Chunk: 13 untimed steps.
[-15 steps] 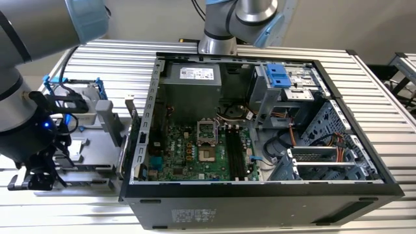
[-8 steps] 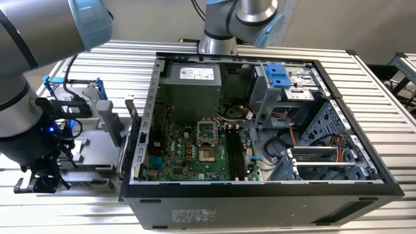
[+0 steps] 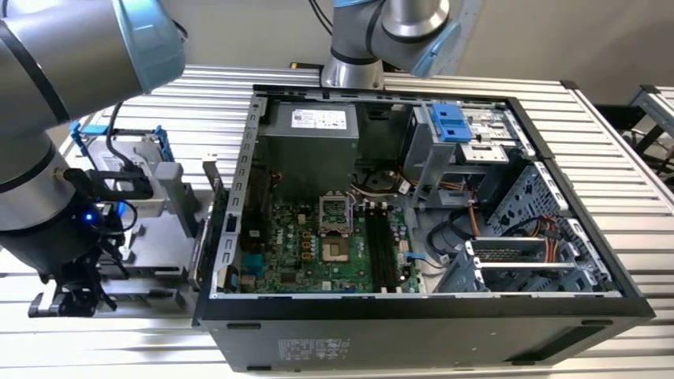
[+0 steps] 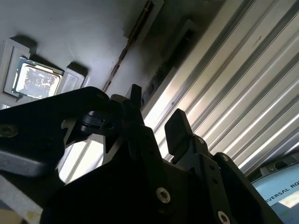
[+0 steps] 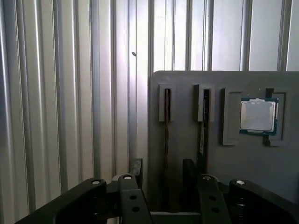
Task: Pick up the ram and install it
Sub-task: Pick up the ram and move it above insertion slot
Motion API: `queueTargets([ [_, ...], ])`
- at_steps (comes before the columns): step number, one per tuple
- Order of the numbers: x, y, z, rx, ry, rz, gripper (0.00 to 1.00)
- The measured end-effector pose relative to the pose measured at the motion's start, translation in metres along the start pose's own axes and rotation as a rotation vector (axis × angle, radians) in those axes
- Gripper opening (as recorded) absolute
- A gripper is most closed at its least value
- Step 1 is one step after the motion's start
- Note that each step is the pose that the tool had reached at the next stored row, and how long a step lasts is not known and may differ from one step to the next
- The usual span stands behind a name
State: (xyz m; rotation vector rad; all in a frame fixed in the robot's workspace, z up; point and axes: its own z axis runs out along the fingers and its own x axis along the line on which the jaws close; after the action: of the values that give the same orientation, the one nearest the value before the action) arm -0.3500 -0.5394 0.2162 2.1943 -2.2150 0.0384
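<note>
In the first wrist view a ram point(image 5: 166, 126) stands on its thin edge in a slot of a grey holder point(image 5: 187, 154). A second thin stick point(image 5: 202, 130) stands in the slot beside it. My gripper point(image 5: 162, 175) is open, and the first stick's line runs into the gap between the two black fingers point(image 5: 136, 170). In the second wrist view the same ram point(image 4: 126, 51) shows as a thin brown edge ahead of the open gripper point(image 4: 156, 116). The exterior view has the gripper point(image 3: 69, 302) low at its left, outside the open computer case point(image 3: 226, 260).
A processor chip point(image 5: 257, 115) lies in a recess of the holder, also seen as chip point(image 4: 37, 80). Inside the case, the motherboard's long black slots point(image 3: 381, 246) lie near the middle. A hard drive with blue rails point(image 3: 121, 154) stands behind the arm. The table point(image 3: 621, 158) is ribbed metal.
</note>
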Motion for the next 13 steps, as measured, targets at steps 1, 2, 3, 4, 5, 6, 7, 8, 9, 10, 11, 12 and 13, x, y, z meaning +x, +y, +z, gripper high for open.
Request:
queueTargets([
  [1, -0.0001, 0.0000, 0.0015, 0.0000, 0.0000, 0.001, 1.00],
  [2, -0.0001, -0.0002, 0.0030, -0.0001, 0.0000, 0.003, 1.00],
  [3, -0.0001, -0.0003, 0.0044, -0.0001, 0.0000, 0.004, 1.00],
  [4, -0.0002, -0.0005, 0.0055, -0.0001, 0.0000, 0.005, 1.00],
  [5, -0.0002, -0.0006, 0.0068, -0.0001, 0.0000, 0.006, 1.00],
  [6, -0.0003, -0.0007, 0.0076, -0.0002, -0.0002, 0.007, 1.00],
  [7, -0.0003, -0.0008, 0.0083, -0.0003, -0.0003, 0.008, 1.00],
  [8, -0.0003, -0.0007, 0.0088, -0.0004, -0.0008, 0.008, 1.00],
  [9, -0.0003, -0.0007, 0.0093, -0.0004, -0.0016, 0.009, 1.00],
  [10, -0.0003, -0.0008, 0.0098, -0.0004, -0.0022, 0.009, 1.00],
  [11, -0.0004, -0.0008, 0.0104, -0.0003, -0.0026, 0.009, 1.00],
  [12, -0.0004, -0.0008, 0.0108, -0.0003, -0.0029, 0.009, 1.00],
  [13, -0.0004, -0.0008, 0.0112, -0.0003, -0.0033, 0.010, 1.00],
])
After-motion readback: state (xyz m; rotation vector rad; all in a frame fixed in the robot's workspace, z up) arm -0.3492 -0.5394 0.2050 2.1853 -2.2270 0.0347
